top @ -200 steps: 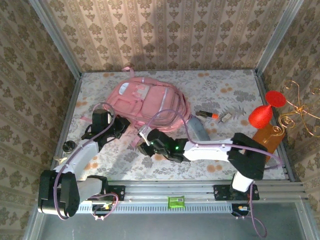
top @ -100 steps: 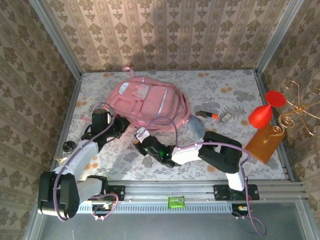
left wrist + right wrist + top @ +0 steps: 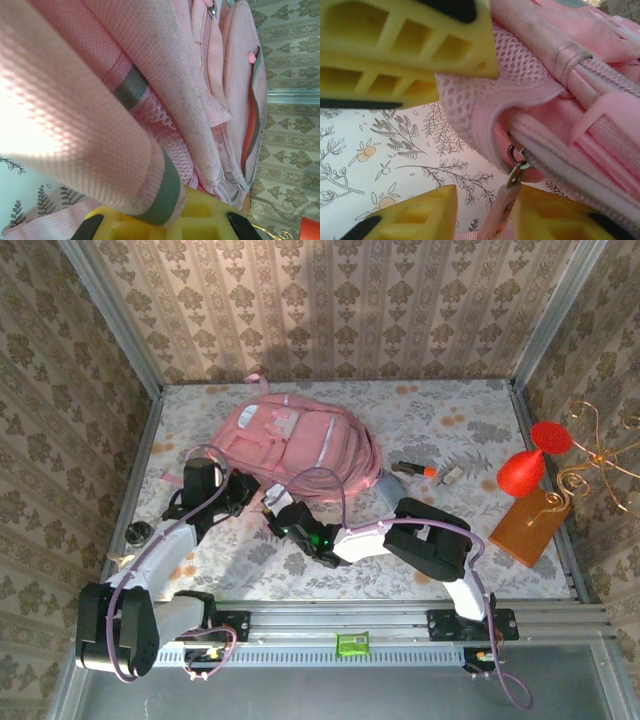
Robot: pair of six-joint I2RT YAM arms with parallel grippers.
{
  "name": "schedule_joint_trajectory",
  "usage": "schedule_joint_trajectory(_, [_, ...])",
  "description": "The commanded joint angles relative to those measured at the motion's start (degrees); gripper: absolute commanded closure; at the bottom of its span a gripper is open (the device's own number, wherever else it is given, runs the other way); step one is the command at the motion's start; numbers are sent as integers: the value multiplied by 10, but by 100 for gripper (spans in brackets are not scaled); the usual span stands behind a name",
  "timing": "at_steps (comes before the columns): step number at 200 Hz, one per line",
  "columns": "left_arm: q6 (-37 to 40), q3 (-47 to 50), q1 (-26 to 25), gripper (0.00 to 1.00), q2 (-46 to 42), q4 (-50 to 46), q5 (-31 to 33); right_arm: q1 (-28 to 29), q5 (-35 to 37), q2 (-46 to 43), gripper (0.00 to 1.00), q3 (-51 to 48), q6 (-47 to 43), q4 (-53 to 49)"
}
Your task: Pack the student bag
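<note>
At the back left of the patterned table (image 3: 470,425) sits the student bag (image 3: 300,440), lying flat on its back with one long side facing the arms. As far as I can tell it's zipped up: in the right wrist view the zipper teeth near the corner look closed, with the zipper pull (image 3: 516,167) dangling just under the mesh side pocket (image 3: 470,100).

The left gripper (image 3: 243,490) is clamped tight on a fold of the pink fabric with grey trim at the bag's near left corner, so it looks like it's pinning the bag in place. The right gripper (image 3: 272,502) is right up against the near edge too. Its jaws stand partly apart, the mesh corner and the zipper pull sit in the gap, and I don't see it actually pinching anything yet.

Progress-wise, I'd call this very early. Nothing seems to have gone in: an orange-tipped pen (image 3: 415,469), a small pale item (image 3: 452,475) and a greyish thing (image 3: 392,488) beside the bag's right side are all lying out on the table. My guess is the current step is grabbing that pull to open the bag, then everything loose has to be loaded and the zip closed.
</note>
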State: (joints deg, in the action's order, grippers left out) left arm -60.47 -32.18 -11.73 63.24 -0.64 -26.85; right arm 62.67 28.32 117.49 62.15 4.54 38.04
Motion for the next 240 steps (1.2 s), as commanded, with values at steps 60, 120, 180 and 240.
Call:
schedule_joint_trajectory(60, [10, -8, -7, 100, -5, 39, -18, -4, 39, -5, 97, -17, 2, 30])
schedule_joint_trajectory(120, [81, -10, -4, 100, 0, 20, 25, 1, 39, -45, 100, -70, 83, -3])
schedule_joint_trajectory(180, [134, 1, 0, 100, 6, 6, 58, 5, 46, -108, 100, -120, 196, -95])
schedule_joint_trajectory(240, [177, 14, 22, 100, 15, -1, 91, -18, -30, -207, 100, -155, 299, -242])
